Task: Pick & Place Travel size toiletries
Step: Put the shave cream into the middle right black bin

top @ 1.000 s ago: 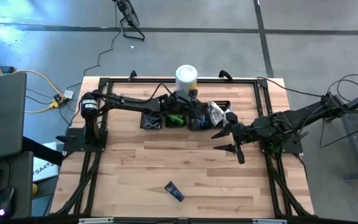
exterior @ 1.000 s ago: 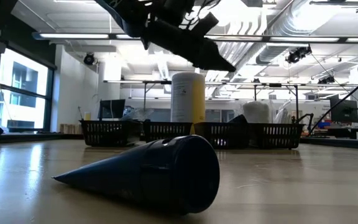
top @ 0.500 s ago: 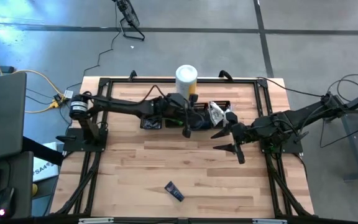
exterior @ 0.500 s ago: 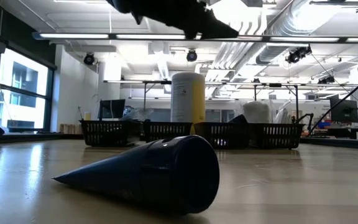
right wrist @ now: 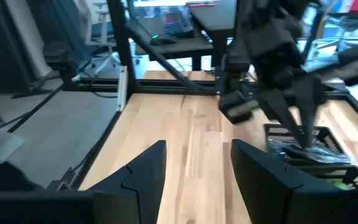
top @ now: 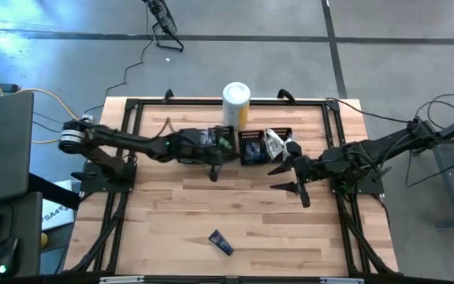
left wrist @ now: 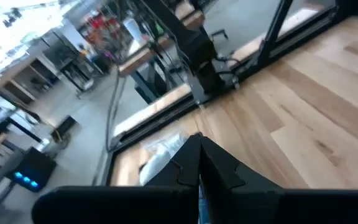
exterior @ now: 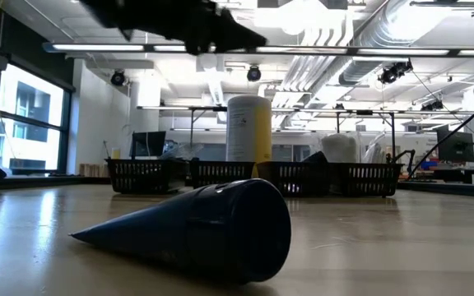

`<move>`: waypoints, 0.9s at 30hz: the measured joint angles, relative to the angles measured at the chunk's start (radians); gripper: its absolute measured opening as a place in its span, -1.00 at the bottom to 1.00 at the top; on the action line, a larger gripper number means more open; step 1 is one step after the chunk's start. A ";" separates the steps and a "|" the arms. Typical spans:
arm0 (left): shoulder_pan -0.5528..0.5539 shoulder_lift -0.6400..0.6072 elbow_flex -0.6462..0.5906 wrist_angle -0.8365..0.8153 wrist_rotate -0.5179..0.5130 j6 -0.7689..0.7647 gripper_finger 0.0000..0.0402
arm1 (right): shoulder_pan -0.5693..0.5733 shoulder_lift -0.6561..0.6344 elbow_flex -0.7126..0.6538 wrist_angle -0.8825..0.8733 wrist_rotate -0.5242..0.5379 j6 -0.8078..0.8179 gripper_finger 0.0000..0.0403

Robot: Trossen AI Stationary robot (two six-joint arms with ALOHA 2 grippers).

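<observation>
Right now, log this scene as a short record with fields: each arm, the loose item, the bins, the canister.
left gripper: fingers shut, empty, over the table just in front of the bins
right gripper: fingers open, empty, waiting above the table's right side
dark blue tube: lying alone on the table's near side, far from both arms
black mesh bins: in a row at the far edge, packets inside
white-and-yellow canister: upright behind the bins

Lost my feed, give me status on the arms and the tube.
Left end effector shut, empty, near bins. Right end effector open, idle. Dark blue tube alone, front of table. Nothing blocking.
</observation>
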 joint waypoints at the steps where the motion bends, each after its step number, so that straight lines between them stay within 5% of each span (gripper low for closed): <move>1: -0.005 -0.031 -0.028 0.008 -0.003 0.000 -0.97 | 0.000 0.000 0.000 0.002 0.012 -0.001 -0.14; 8: -0.066 -0.260 -0.200 0.000 -0.035 0.077 -0.97 | 0.000 0.001 0.000 0.025 0.120 -0.004 -0.14; 18: -0.075 -0.585 -0.404 -0.061 -0.040 0.034 -0.97 | -0.007 0.147 0.000 0.312 0.123 -0.152 -0.14; 27: -0.076 -0.746 -0.428 -0.232 0.015 -0.082 -0.97 | -0.014 0.308 0.005 0.373 0.222 0.077 -0.14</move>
